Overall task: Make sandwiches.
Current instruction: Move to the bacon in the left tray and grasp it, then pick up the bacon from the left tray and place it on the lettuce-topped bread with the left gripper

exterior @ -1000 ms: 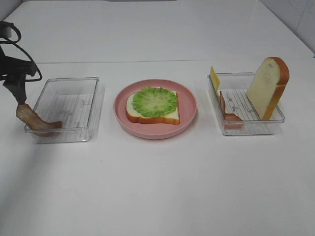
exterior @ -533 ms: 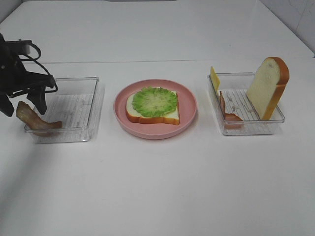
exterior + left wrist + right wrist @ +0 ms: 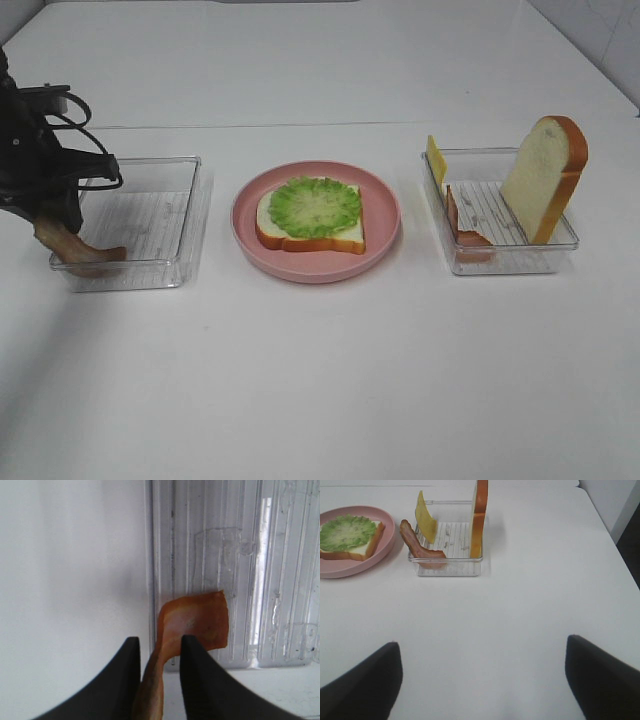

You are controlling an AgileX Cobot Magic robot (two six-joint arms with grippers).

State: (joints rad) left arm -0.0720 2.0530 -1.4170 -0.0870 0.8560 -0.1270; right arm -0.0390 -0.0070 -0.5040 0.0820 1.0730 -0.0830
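A white table (image 3: 320,380) fills the exterior high view. At its centre, a bread slice (image 3: 305,238) lies flat on a pink plate (image 3: 385,215), with ruffled green lettuce (image 3: 315,206) spread on top of it. At the left of the frame, a bacon strip (image 3: 78,252) hangs over the left wall of the left tray (image 3: 180,215). Its lower end rests in the tray's near left corner, and its upper end rises between the fingers of the left gripper (image 3: 52,215). In the left wrist view both black fingers (image 3: 127,665) straddle the strip (image 3: 192,622), and this gripper (image 3: 159,641) is closing on it.

At the right of the frame, the right tray (image 3: 505,262) holds three things:
- a second bread slice (image 3: 540,178), propped upright against its far right corner;
- a cheese square (image 3: 436,158), leaning at its far left corner;
- a second bacon strip (image 3: 462,230), draped along its left side.

The right gripper (image 3: 480,642) hangs over bare table near that tray, with its jaws spread wide and nothing between them.
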